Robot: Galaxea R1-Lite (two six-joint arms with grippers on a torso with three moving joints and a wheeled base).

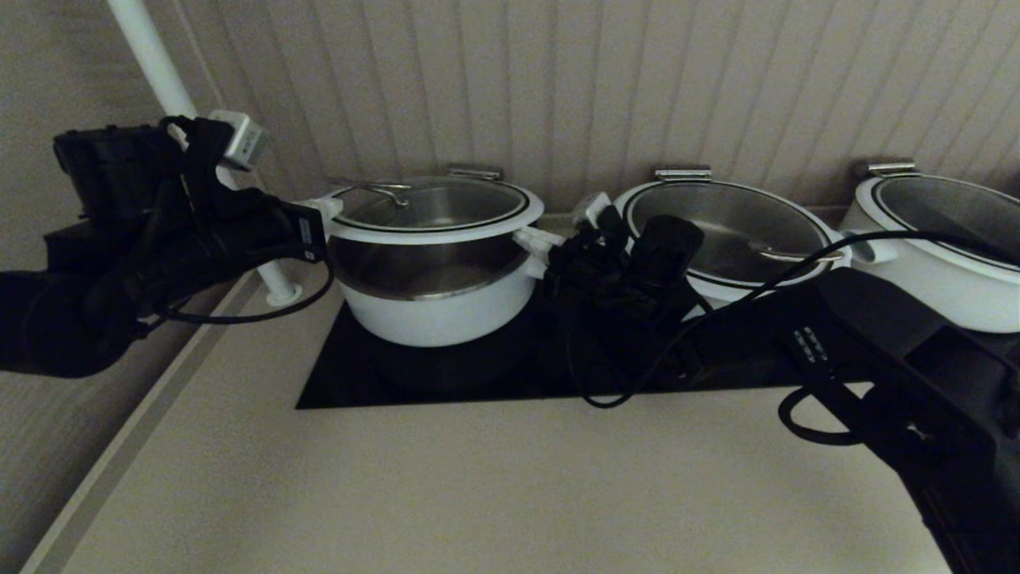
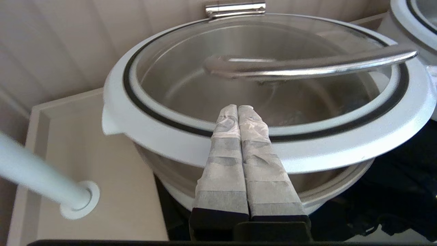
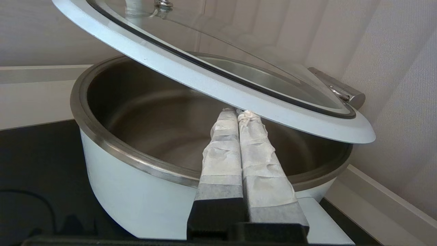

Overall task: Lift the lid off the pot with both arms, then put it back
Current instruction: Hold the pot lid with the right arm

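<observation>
Clearly the lid (image 1: 434, 209) hangs above the pot (image 1: 434, 299), tilted up at its front, propped from one side. The right gripper (image 3: 235, 112), fingers pressed together and gripping nothing, wedges under the rim as a lever; the left gripper's closed fingers are over the rim.

The beige counter (image 1: 446, 494) carries a black cooktop (image 1: 343, 383), apparently inset.
</observation>
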